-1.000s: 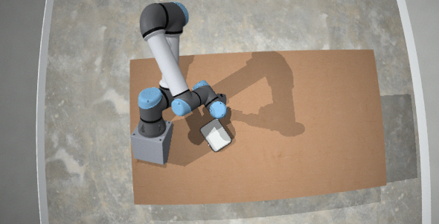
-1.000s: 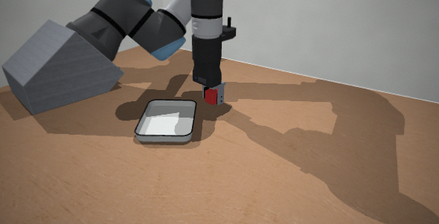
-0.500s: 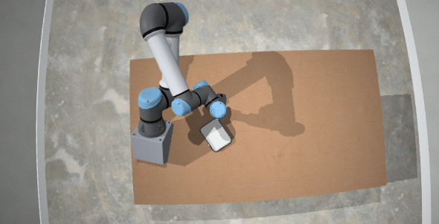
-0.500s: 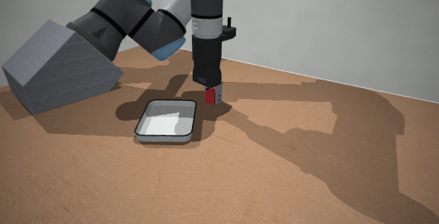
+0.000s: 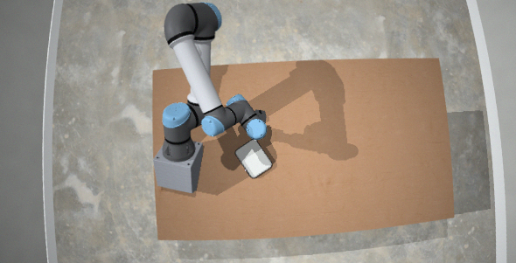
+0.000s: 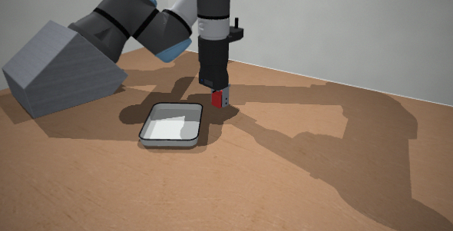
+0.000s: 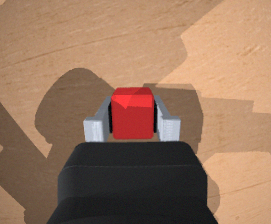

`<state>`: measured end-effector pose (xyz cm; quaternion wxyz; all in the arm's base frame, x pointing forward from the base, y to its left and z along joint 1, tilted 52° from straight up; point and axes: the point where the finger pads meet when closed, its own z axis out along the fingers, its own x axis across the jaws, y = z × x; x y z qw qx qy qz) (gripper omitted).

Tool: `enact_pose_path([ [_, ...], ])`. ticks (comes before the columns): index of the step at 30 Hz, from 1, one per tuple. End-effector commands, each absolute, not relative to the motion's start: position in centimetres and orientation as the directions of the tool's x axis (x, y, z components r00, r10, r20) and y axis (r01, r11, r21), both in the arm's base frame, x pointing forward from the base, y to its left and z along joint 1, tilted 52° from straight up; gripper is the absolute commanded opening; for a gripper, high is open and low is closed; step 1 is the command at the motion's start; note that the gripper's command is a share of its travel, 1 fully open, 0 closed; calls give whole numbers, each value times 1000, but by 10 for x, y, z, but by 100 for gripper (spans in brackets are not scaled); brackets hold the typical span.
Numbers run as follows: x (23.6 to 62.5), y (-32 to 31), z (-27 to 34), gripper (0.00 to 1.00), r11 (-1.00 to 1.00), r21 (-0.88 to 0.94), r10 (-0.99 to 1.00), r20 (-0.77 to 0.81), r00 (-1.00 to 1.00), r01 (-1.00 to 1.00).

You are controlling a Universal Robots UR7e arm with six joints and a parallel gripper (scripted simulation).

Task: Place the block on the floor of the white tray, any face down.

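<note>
The red block (image 7: 133, 113) sits between the two grey fingers of my gripper (image 7: 133, 107), which is shut on it, low at the wooden table top. In the exterior view the block (image 6: 217, 99) shows red at the fingertips of the gripper (image 6: 220, 100), just right of the tray's far corner. The white tray (image 6: 172, 125) with a dark rim lies on the table, its floor bare. From above, the tray (image 5: 254, 158) lies just below the wrist (image 5: 255, 128), which hides the block.
The arm's grey base block (image 6: 57, 68) stands to the left of the tray. The arm's elbow (image 6: 134, 22) hangs over the concrete floor beyond the table. A grey wall (image 6: 345, 26) runs along the table's far edge.
</note>
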<state>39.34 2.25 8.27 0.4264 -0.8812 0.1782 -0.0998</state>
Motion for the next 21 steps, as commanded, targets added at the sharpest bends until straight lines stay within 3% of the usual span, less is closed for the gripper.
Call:
enact_pose_path([
  [1,394,22,83,0,-573,-787,-400,24,916,-229],
  [21,388,10,93,0,-573,-787,-400,24,916,-229],
])
